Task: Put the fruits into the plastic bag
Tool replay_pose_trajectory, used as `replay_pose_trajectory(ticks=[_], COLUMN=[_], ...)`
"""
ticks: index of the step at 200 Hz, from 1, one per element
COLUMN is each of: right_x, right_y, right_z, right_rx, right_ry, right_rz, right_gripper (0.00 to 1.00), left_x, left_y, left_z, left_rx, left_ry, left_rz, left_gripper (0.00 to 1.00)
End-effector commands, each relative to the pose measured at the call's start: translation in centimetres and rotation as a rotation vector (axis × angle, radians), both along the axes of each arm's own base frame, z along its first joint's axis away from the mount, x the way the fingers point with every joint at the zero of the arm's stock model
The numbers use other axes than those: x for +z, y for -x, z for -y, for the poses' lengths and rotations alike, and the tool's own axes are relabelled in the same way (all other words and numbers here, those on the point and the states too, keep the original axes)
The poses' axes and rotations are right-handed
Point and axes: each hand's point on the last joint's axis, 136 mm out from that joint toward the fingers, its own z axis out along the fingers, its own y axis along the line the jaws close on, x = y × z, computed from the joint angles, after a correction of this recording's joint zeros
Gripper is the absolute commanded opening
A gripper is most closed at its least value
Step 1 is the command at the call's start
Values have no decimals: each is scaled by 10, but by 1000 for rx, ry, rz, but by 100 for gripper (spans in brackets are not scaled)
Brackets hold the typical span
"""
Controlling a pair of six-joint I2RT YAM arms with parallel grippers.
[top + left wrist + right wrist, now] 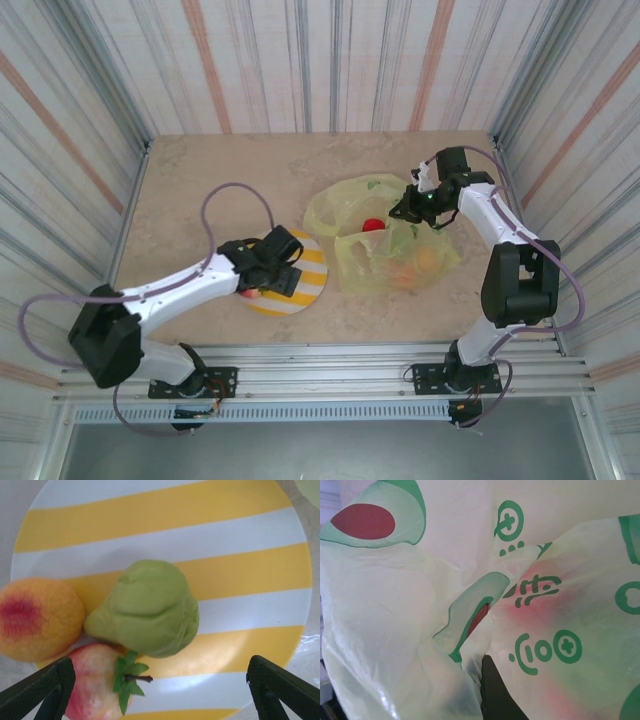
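Three toy fruits (145,607) lie on a yellow-striped plate (240,565) beneath the spread left pincer (159,666); right pincer (412,207) pinches translucent yellow plastic bag (350,215).

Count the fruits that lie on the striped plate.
3. A green fruit lies at the middle of the plate; a yellow-red peach sits beside it at the rim; a red apple with a leaf lies nearest the camera. More may be hidden beyond the frame.
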Motion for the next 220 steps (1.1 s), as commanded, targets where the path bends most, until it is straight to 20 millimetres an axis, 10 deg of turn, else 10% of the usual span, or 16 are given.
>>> replay_pose_trajectory(ticks=[1, 125, 220], right_x=[0, -2, -2], right_y=[5, 6, 6], right_z=[-1, 3, 4], right_rx=[21, 13, 12], right_ry=[-1, 0, -3], right_rz=[8, 3, 4], right_gripper=[0, 0, 0], left_x=[-1, -48, -38], left_y=[-9, -33, -35], left_z=[-10, -4, 8], left_rx=[-41, -105, -101], left_ry=[-176, -422, -338], left_rz=[29, -25, 6], left_gripper=[94, 88, 70])
